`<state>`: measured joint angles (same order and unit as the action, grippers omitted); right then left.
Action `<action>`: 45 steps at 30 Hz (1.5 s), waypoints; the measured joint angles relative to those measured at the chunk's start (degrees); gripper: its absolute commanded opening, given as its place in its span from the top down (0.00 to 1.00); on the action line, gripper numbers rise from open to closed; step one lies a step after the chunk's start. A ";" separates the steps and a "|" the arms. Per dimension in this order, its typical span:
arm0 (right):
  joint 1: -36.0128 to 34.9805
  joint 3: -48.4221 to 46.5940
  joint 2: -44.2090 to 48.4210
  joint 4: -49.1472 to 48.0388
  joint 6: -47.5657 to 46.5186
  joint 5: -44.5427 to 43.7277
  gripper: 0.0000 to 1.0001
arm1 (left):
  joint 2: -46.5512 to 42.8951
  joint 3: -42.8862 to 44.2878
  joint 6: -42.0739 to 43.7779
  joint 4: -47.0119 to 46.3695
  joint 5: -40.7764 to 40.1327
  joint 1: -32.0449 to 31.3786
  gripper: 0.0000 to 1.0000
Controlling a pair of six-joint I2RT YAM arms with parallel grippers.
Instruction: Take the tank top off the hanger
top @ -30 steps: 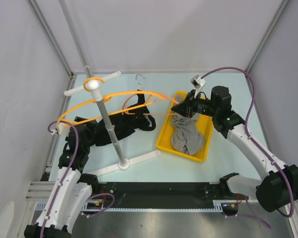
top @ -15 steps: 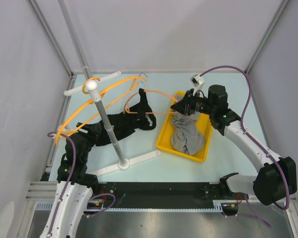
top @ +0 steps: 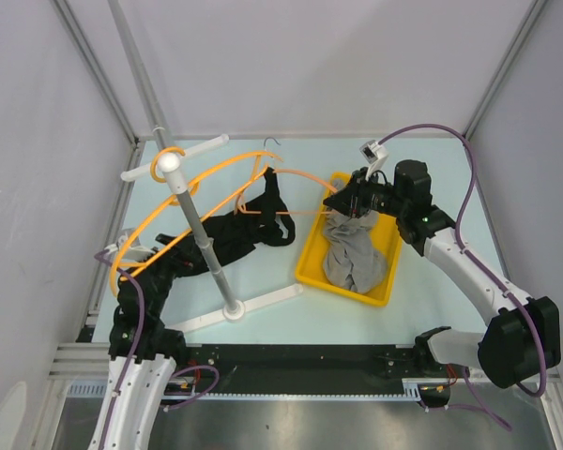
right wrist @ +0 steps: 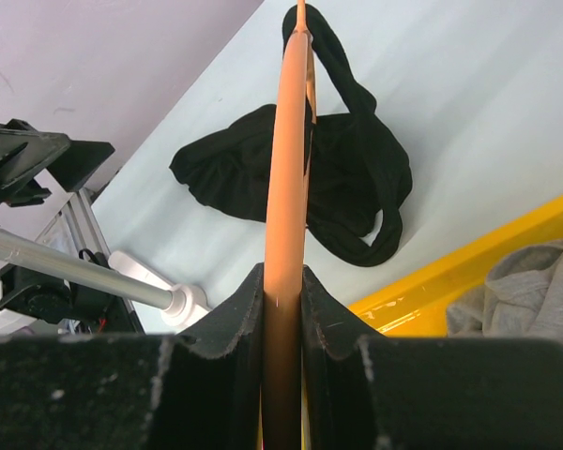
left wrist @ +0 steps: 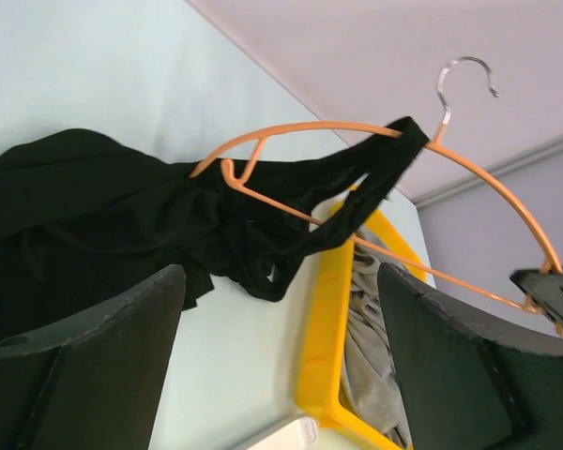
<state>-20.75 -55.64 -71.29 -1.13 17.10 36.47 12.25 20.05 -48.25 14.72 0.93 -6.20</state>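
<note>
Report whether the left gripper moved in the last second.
Yes. The left gripper has risen a little and moved toward the rack pole.

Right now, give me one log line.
left end effector: open | right end effector: shut on hanger | top: strap on hanger, body on table

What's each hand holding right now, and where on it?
The right hand grips the orange hanger at the tip of one arm, away from the hook. The left hand is open, holding nothing.
</note>
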 measured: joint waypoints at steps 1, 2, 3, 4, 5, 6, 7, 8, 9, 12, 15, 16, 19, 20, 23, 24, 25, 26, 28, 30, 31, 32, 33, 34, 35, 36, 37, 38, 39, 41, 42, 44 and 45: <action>0.00 0.00 0.00 0.00 0.00 0.02 1.00 | -0.42 0.00 0.33 -0.39 1.07 0.00 0.11; 0.00 0.00 0.00 0.00 0.00 0.00 1.00 | -0.66 0.04 0.44 -0.63 1.81 0.00 0.11; 0.00 0.00 0.00 0.00 0.00 0.02 1.00 | -0.85 0.13 0.59 -0.76 2.84 0.00 0.10; 0.00 0.00 0.00 0.02 -0.02 0.02 1.00 | -1.03 0.24 0.72 -0.81 3.69 0.00 0.10; 0.00 0.00 0.00 0.00 -0.04 0.02 1.00 | -1.22 0.42 0.74 -0.83 4.28 0.00 0.09; 0.00 0.00 0.00 0.02 -0.11 0.04 1.00 | -1.55 0.61 0.72 -0.83 4.79 0.00 0.08; 0.00 0.00 0.00 0.02 -0.15 0.13 1.00 | -1.92 0.85 0.70 -0.79 5.09 0.00 0.08; 0.00 0.00 0.00 0.02 -0.17 0.22 1.00 | -2.43 1.22 0.48 -0.72 5.46 0.00 0.08; 0.00 0.00 0.00 0.00 -0.20 0.31 1.00 | -3.04 1.79 0.26 -0.68 5.75 0.00 0.08; 0.00 0.00 0.00 0.00 -0.17 0.55 1.00 | -4.17 3.13 -0.61 -0.76 6.19 0.00 0.07; 0.00 0.00 0.00 0.02 -0.22 0.85 1.00 | -5.68 3.65 -1.62 -0.70 6.43 0.00 0.04; 0.00 0.00 0.00 0.02 -0.22 0.94 1.00 | -6.32 3.69 -1.97 -0.68 6.45 0.00 0.03; 0.00 0.00 0.00 0.02 -0.24 1.14 1.00 | -8.22 4.09 -2.86 -0.35 6.78 0.00 0.01; 0.00 0.00 0.00 0.02 -0.24 1.18 1.00 | -8.44 4.44 -2.93 -0.26 6.86 0.00 0.01; -0.02 0.00 -0.04 0.00 -0.22 1.51 1.00 | -8.59 6.14 -3.43 -0.04 7.76 0.00 0.01; -0.02 0.00 -0.09 0.00 -0.22 1.53 1.00 | -8.59 6.95 -3.76 -0.02 8.68 0.00 0.01; -0.09 0.00 -0.13 0.00 -0.22 1.53 1.00 | -8.59 7.10 -3.80 -0.02 8.83 0.00 0.01; -0.15 0.00 -0.20 -0.02 -0.22 1.53 1.00 | -8.59 7.43 -3.98 0.00 9.44 0.00 0.01; -0.20 0.00 -0.39 -0.02 -0.22 1.55 1.00 | -8.74 7.80 -4.26 0.00 10.56 0.00 0.01; -0.31 0.00 -0.42 0.00 -0.20 1.53 1.00 | -8.98 7.82 -4.31 0.04 11.82 0.00 0.01; -0.33 0.00 -0.42 -0.02 -0.20 1.55 1.00 | -9.03 7.82 -4.39 0.11 12.26 0.00 0.00; -0.42 0.00 -0.44 -0.09 -0.20 1.53 1.00 | -9.14 7.82 -4.66 0.24 12.79 0.00 0.01; -0.44 0.00 -0.44 -0.09 -0.20 1.55 1.00 | -9.40 7.82 -4.98 0.50 13.09 0.00 0.01; -0.46 0.00 -0.42 -0.07 -0.20 1.55 1.00 | -9.79 7.82 -5.40 0.85 13.29 0.00 0.01; -0.48 0.00 -0.42 -0.07 -0.20 1.55 1.00 | -10.19 7.82 -5.77 1.20 13.33 0.00 0.01; -0.50 0.00 -0.42 -0.07 -0.20 1.53 1.00 | -10.64 7.82 -5.92 1.68 13.27 0.00 0.01; -0.52 0.00 -0.42 -0.07 -0.20 1.55 1.00 | -10.97 7.85 -6.21 2.25 13.18 0.00 0.02; -0.52 0.00 -0.42 -0.04 -0.20 1.49 1.00 | -11.15 7.85 -6.40 3.06 12.98 0.00 0.03; -0.52 0.00 -0.42 0.00 -0.17 1.40 1.00 | -11.17 7.87 -6.95 4.11 12.66 0.00 0.04; -0.50 0.00 -0.42 0.00 0.09 1.09 1.00 | -11.17 7.74 -8.07 6.84 11.17 0.00 0.09; -0.50 0.00 -0.44 0.00 0.42 0.85 1.00 | -11.21 7.41 -8.92 8.00 10.23 0.00 0.10; -0.44 0.00 -0.44 -0.04 1.36 0.20 1.00 | -11.65 5.25 -11.08 9.14 8.35 0.00 0.11; -0.46 0.00 -0.44 -0.09 1.95 -0.13 1.00 | -11.85 3.54 -12.57 9.51 7.96 0.00 0.12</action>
<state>-21.21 -55.64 -71.72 -1.21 19.05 36.34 0.40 23.59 -60.82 24.23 8.88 -6.20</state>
